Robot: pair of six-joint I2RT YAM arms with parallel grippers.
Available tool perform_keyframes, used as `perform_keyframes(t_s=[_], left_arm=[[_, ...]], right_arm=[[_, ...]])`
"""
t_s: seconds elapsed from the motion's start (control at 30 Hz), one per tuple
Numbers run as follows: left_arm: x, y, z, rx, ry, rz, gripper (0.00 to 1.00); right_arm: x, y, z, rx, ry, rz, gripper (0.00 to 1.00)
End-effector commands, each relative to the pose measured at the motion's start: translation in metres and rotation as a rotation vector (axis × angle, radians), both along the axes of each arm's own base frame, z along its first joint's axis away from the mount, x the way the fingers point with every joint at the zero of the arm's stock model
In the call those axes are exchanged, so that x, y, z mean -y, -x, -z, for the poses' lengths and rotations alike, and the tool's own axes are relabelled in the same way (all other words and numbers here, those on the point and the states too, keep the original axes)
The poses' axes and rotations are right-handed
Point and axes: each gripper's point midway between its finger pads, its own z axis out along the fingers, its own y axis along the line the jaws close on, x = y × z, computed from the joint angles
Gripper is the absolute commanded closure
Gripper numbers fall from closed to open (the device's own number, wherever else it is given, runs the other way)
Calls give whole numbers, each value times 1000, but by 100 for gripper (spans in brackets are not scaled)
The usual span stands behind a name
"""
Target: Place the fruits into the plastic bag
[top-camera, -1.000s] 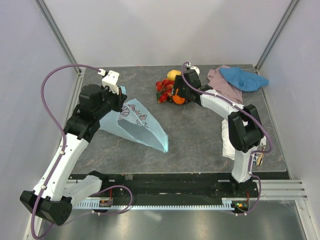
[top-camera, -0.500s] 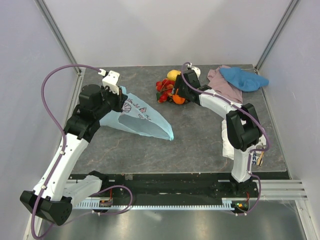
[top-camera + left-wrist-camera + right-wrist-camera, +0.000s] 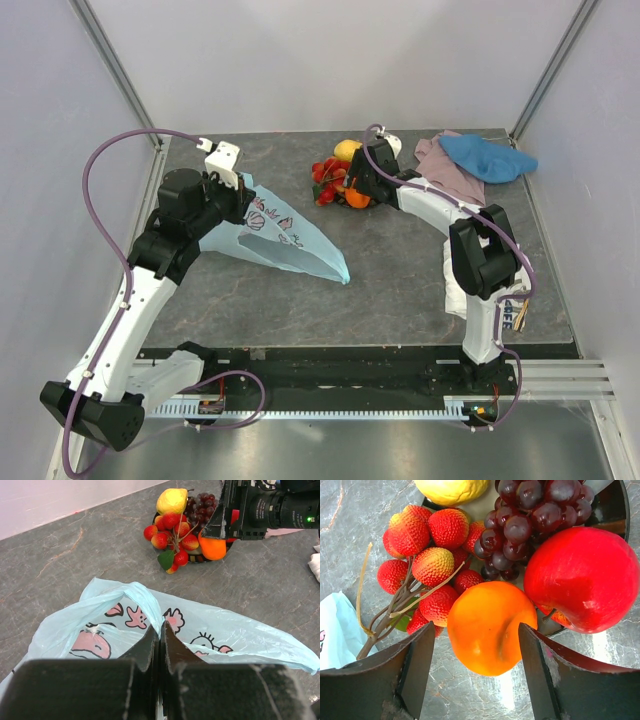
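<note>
The fruits point(image 3: 338, 175) lie piled on a dark-rimmed plate point(image 3: 615, 510) at the back middle of the table. In the right wrist view I see a lemon point(image 3: 452, 490), lychees point(image 3: 427, 545), grapes point(image 3: 530, 510), a red apple point(image 3: 580, 577) and an orange point(image 3: 487, 627). My right gripper point(image 3: 476, 632) is open with a finger on each side of the orange, not touching it. My left gripper point(image 3: 161, 630) is shut on the rim of the light-blue plastic bag point(image 3: 240, 635). The bag point(image 3: 290, 245) stretches from that gripper toward the table's middle.
A pink cloth point(image 3: 445, 165) with a blue cloth point(image 3: 490, 158) on it lies at the back right, behind the right arm. Frame posts and white walls close the table on three sides. A corner of the bag point(image 3: 337, 630) lies left of the plate.
The left gripper has stayed still, and the bag it holds has stretched out longer and flatter, its far tip moving right. The right gripper has stayed at the orange.
</note>
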Motion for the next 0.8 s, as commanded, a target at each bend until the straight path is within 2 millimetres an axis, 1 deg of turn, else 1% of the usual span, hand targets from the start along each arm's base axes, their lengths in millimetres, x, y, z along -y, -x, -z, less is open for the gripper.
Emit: perform_keyframes(t_s=[0.0, 0.27, 0.3, 0.37, 0.5, 0.57, 0.6, 0.77], left_arm=[[4, -3, -14, 51, 26, 19, 99], [4, -2, -13, 49, 26, 21, 98], [4, -2, -14, 52, 26, 22, 98], [4, -3, -14, 51, 26, 21, 98], [3, -3, -14, 52, 26, 18, 98], [3, -2, -14, 52, 26, 19, 99], [4, -2, -14, 52, 26, 19, 98], [4, -1, -14, 52, 26, 21, 98]], right_arm=[[-6, -16, -17, 49, -45, 19, 27], [-6, -17, -13, 36, -46, 26, 35], [-7, -16, -13, 36, -48, 25, 38], [-6, -16, -10, 28, -48, 29, 40], [-7, -14, -8, 17, -58, 28, 48], [-6, -13, -11, 19, -65, 28, 51], [-6, -12, -10, 16, -65, 29, 54], [-4, -10, -17, 24, -74, 31, 60]])
